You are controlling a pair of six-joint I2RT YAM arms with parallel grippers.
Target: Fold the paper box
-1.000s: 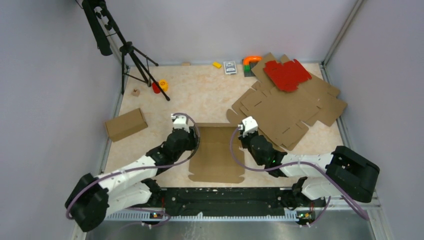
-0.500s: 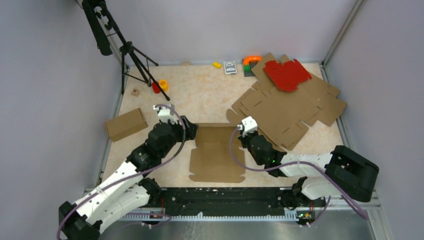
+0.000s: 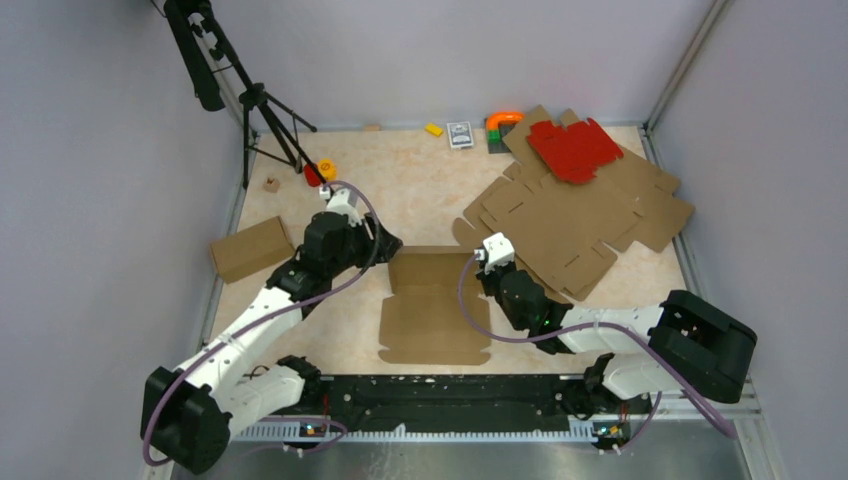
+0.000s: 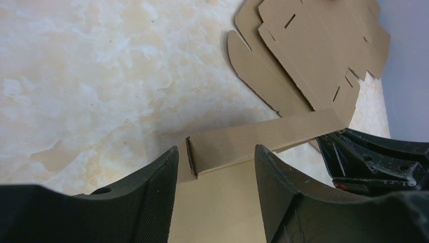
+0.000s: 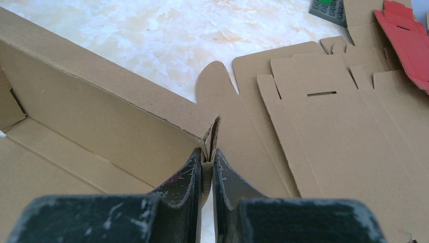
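1. Far left on the table point(image 3: 420, 195), a small closed brown carton point(image 3: 250, 248) lies near the edge, well apart from the arms' work
2. The left gripper point(image 3: 388, 245) is at the far left corner of the paper box point(image 3: 432, 310). In the wrist view its fingers point(image 4: 157, 187) stand well apart with the end of the raised back wall showing between them, and nothing is clamped
3. The paper box lies in the middle of the table between the two arms, its broad base panel flat and its far wall standing up
4. The right gripper point(image 5: 207, 158) is at the box's far right corner, its jaws pinched narrow on the doubled cardboard edge where the far wall ends
5. Just right of that, a stack of flat brown die-cut sheets point(image 3: 575, 225) is spread toward the far right corner, with a red die-cut sheet point(image 3: 573, 148) lying on its far end
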